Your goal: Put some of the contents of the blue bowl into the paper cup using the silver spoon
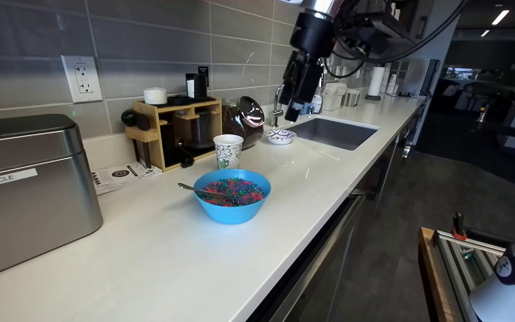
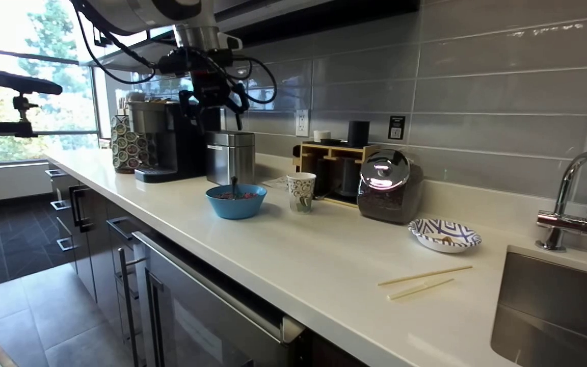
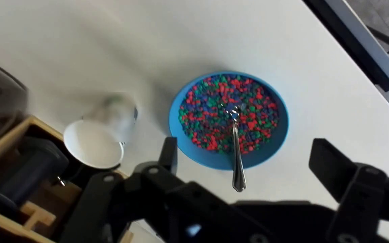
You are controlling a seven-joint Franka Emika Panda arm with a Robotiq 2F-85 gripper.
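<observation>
The blue bowl (image 1: 230,214) stands on the white counter; it shows also in an exterior view (image 2: 236,208) and in the wrist view (image 3: 214,161). It holds a loose heap of red, green and blue contents (image 3: 208,116). The silver spoon (image 3: 237,162) rests in the bowl, its head in the pieces and its handle over the rim. The paper cup (image 2: 301,192), white with a dark pattern, stands upright beside the bowl; its open mouth shows in the wrist view (image 3: 93,145). My gripper (image 3: 245,145) is open and empty above the bowl, fingers apart on either side of the spoon handle.
A wooden organizer (image 1: 154,145) and a dark-filled glass jar (image 2: 390,188) stand behind the cup. A steel recycle bin (image 1: 34,201) is along the wall. A patterned paper bowl (image 2: 444,235), thin sticks (image 2: 423,276) and the sink (image 1: 335,132) are farther along.
</observation>
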